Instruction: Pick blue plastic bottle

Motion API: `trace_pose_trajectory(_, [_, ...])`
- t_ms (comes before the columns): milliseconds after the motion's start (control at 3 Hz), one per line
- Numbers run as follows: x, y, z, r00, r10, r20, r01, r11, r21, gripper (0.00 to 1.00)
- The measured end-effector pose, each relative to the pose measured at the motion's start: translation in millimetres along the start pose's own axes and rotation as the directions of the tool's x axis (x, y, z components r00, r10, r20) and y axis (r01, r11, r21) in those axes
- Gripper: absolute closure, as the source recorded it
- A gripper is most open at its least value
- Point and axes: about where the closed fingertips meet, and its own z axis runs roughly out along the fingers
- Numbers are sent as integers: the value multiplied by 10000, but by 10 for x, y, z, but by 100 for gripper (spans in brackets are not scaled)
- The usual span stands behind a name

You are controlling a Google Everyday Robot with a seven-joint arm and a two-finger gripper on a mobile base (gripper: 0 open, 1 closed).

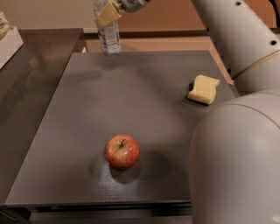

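The blue plastic bottle [110, 38], clear with a pale blue-and-white label, is at the top of the view over the far edge of the dark grey table [131, 100]. Its cap is out of view above the frame. My gripper [106, 13] reaches in from the top right and is shut on the bottle's upper part, one yellow finger pad [108, 16] lying across its front. The bottle seems to hang a little above the table, with a faint shadow below and to its left.
A red apple [122, 151] sits near the table's front. A yellow sponge [203, 89] lies at the right edge. My white arm [236, 157] fills the right side. A white box [8, 41] stands at the far left.
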Motion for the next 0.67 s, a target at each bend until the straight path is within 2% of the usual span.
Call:
trace_pose_trajectory(333, [-144, 6, -771, 9978, -552, 377, 546, 9984, 163, 100])
trace_pose_trajectory(667, [-143, 7, -768, 9978, -552, 376, 546, 9984, 160, 100])
